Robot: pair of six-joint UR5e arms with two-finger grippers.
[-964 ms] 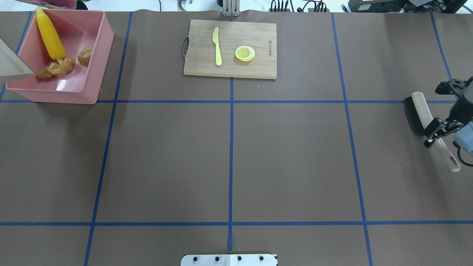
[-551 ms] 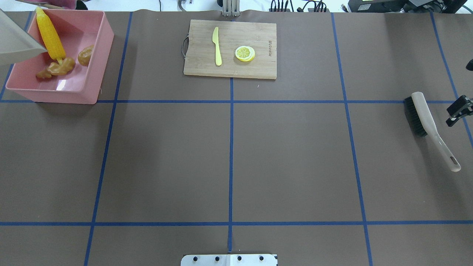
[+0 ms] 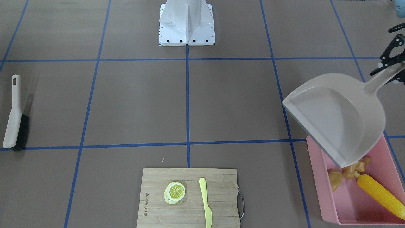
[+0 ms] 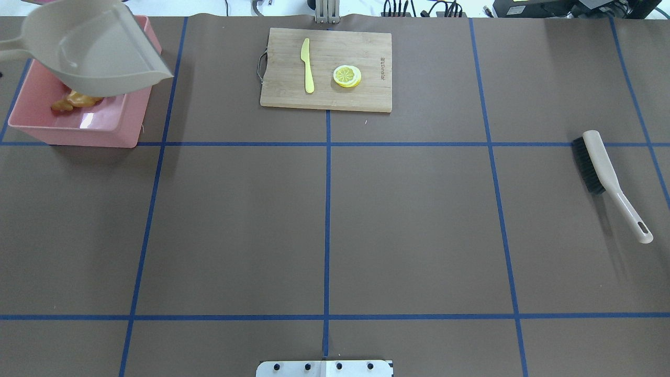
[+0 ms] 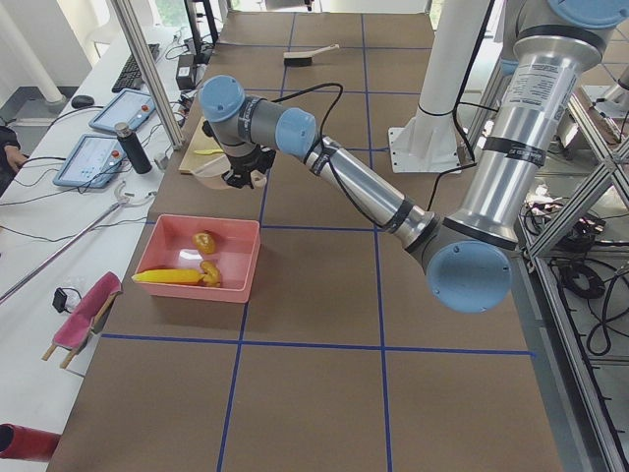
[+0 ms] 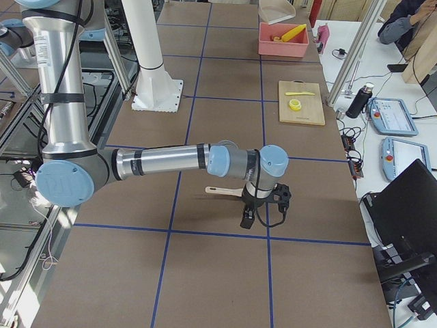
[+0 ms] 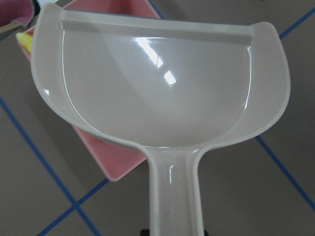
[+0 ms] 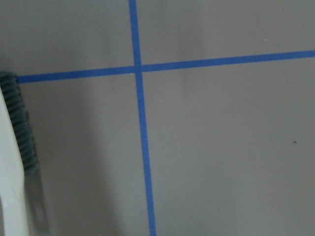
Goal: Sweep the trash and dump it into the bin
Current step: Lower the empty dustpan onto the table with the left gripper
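The pink bin (image 3: 329, 202) holds the trash: a yellow corn cob (image 3: 379, 193), a brownish-orange potato (image 3: 334, 180) and a tan ginger root (image 3: 356, 167). My left gripper (image 3: 391, 67) is shut on the handle of the beige dustpan (image 3: 338, 120). The dustpan hangs empty above the bin (image 4: 73, 123) and hides most of it in the overhead view, where only the ginger (image 4: 70, 100) shows. The left wrist view shows the empty pan (image 7: 157, 83) over the bin's corner (image 7: 115, 157). My right gripper (image 6: 263, 208) shows only in the right side view, near the brush; it is open.
A beige brush (image 4: 607, 175) with black bristles lies at the table's right side. A wooden cutting board (image 4: 324, 89) with a pale yellow knife (image 4: 308, 65) and a lemon slice (image 4: 347, 76) lies at the far middle. The robot base (image 3: 186, 22) stands at the near edge.
The dustpan moved from the bin's left edge and swung over the bin, covering corn and potato. The right gripper came off the brush handle and left the overhead view.
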